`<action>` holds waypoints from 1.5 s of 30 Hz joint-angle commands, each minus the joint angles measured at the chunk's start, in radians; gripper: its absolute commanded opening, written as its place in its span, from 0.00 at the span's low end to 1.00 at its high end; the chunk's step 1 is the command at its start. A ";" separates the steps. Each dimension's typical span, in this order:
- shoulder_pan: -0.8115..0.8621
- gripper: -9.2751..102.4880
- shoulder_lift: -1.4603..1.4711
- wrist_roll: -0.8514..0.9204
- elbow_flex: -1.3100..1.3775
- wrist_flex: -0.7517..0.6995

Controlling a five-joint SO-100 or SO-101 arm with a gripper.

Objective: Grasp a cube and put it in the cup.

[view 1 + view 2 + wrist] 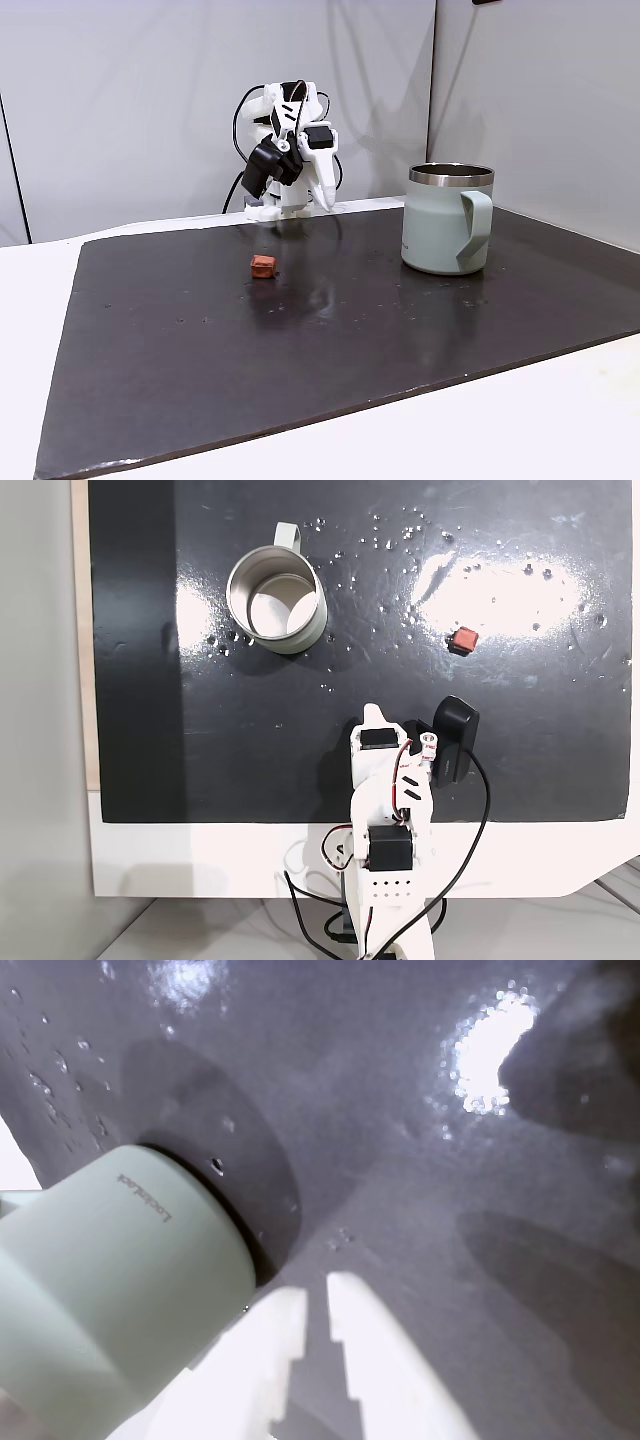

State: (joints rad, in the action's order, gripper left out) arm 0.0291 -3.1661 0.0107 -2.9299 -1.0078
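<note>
While the gripper [318, 1305] hangs slightly parted and empty, cube [262, 265] and cup [445, 235] sit well apart

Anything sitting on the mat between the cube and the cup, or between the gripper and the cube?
Nothing visible. In a fixed view the mat is bare between cube and cup, and between the gripper, folded near the base, and the cube.

Bright overhead light, glare patches on glossy dark mat [300, 730], wrist view soft, overexposed.
</note>
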 commanded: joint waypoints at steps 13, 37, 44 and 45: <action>-0.018 0.08 -0.012 0.000 -0.002 0.054; 0.169 0.09 0.402 0.129 0.629 -0.058; 0.245 0.09 0.733 0.144 0.873 -0.054; 0.256 0.09 0.772 0.147 0.899 -0.054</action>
State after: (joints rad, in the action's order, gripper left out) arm 0.2608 -2.4850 0.1442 -2.1568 -1.0646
